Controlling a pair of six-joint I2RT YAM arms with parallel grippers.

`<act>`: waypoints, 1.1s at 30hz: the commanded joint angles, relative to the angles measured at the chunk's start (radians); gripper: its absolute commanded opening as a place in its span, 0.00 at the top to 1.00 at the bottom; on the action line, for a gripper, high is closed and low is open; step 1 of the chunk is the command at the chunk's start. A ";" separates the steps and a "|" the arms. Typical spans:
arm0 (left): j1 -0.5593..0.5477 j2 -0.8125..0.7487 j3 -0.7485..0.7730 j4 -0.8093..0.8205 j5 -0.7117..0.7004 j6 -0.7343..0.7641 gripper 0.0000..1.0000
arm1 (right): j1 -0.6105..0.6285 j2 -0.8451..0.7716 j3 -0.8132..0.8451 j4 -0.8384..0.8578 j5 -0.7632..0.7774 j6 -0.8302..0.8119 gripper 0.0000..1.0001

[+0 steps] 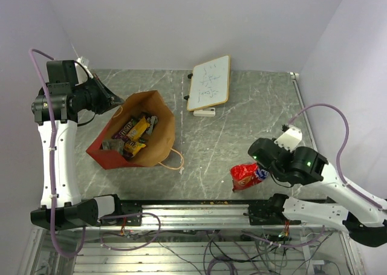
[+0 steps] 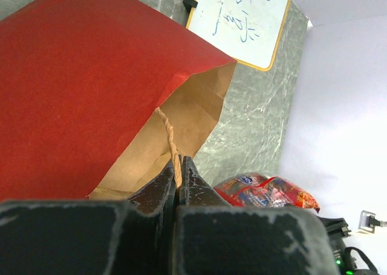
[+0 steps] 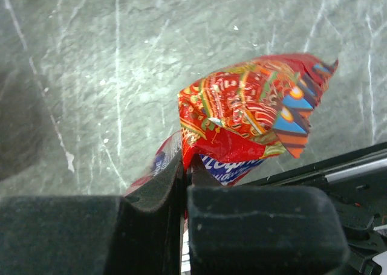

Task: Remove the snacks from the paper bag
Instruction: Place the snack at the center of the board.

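The paper bag (image 1: 142, 136) stands at the left, mouth open upward, with several small candy bars (image 1: 134, 135) inside. My left gripper (image 1: 116, 103) is shut on the bag's twisted paper handle (image 2: 169, 136) at the bag's far left rim; the red side of the bag (image 2: 78, 87) fills the left wrist view. My right gripper (image 1: 261, 169) is shut on the red cookie packet (image 1: 247, 176) and holds it by its edge near the table's front right. The packet (image 3: 248, 118) is in the middle of the right wrist view and also shows in the left wrist view (image 2: 266, 191).
A small whiteboard (image 1: 209, 83) with a marker or eraser (image 1: 204, 112) lies at the back centre. The second bag handle (image 1: 176, 159) sticks out over the grey marble-pattern table (image 1: 242, 136). A metal rail (image 1: 193, 211) runs along the front edge.
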 commanded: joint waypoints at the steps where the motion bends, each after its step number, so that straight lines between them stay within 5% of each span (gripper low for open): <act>1: 0.003 -0.006 0.032 0.028 0.018 0.009 0.93 | 0.002 0.029 -0.019 0.018 0.105 0.214 1.00; 7: 0.001 -0.010 0.011 0.026 0.035 0.011 0.93 | -0.084 0.283 0.016 0.166 0.114 0.074 1.00; 15: -0.053 -0.032 0.004 0.048 0.111 0.036 0.93 | -0.500 0.516 0.044 0.674 -0.285 -0.286 1.00; 21: -0.073 -0.116 -0.055 0.048 0.180 0.045 0.93 | -0.583 0.702 0.169 0.710 -0.414 -0.361 0.65; 26: -0.074 -0.220 -0.205 0.117 0.251 -0.016 0.93 | -0.600 0.639 0.102 0.751 -0.523 -0.462 0.46; 33: -0.073 -0.288 -0.309 0.166 0.316 -0.070 0.93 | -0.598 0.389 -0.096 0.840 -0.701 -0.597 0.41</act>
